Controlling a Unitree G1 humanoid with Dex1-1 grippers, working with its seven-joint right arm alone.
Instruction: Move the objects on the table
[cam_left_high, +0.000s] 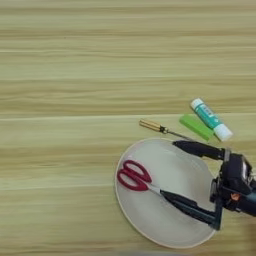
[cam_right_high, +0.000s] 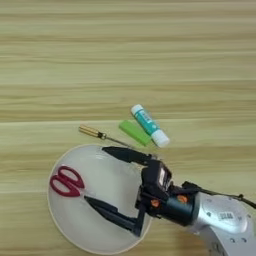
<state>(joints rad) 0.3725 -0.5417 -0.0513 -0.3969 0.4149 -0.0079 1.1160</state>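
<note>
This looks like a robot test bench in a lab or workshop, though no walls or furniture show to settle it. The broad light wooden bench (cam_left_high: 75, 60) with striped grain fills both views. On it lies an unrelated mix: red-handled metal scissors (cam_left_high: 137, 178) on a large round beige plate (cam_left_high: 165, 235), a white tube with teal label (cam_left_high: 211, 119), a small wooden-handled screwdriver (cam_left_high: 159, 128), and a flat green block (cam_left_high: 196, 127).
</note>
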